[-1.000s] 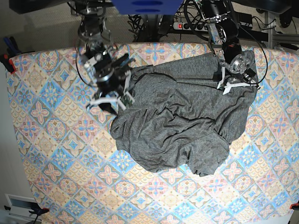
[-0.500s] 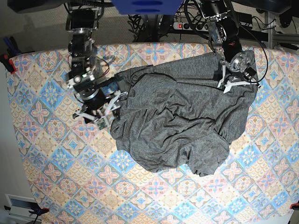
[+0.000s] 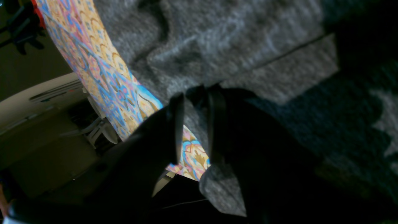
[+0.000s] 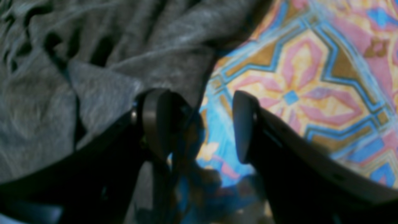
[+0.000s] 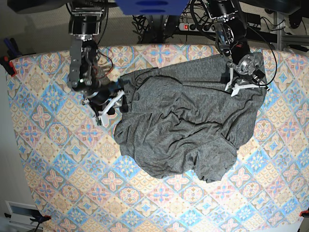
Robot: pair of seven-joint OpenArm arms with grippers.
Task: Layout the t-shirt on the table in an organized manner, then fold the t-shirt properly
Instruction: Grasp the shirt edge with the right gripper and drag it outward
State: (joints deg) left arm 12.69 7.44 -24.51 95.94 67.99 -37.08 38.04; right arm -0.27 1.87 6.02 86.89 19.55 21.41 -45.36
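The dark grey t-shirt (image 5: 188, 125) lies crumpled on the right-hand half of the tile-print table (image 5: 58, 159). My left gripper (image 5: 241, 87) sits at the shirt's far right edge. In the left wrist view it (image 3: 194, 124) is shut on a fold of the t-shirt (image 3: 217, 46), near the table edge (image 3: 102, 77). My right gripper (image 5: 112, 104) is low at the shirt's left edge. In the right wrist view it (image 4: 200, 127) is open over bare table (image 4: 295, 77). One finger (image 4: 158, 124) rests by the t-shirt's hem (image 4: 93, 62), and nothing sits between the jaws.
Cables and a power strip (image 5: 193, 26) run behind the table's far edge. A red clamp (image 5: 7, 63) grips the left corner. A white box (image 5: 19, 210) stands on the floor at the lower left. Patterned table shows left of and in front of the shirt.
My right arm swung out to the left, then came back and dropped to the shirt's left edge, staying open. The left gripper and the shirt have not moved.
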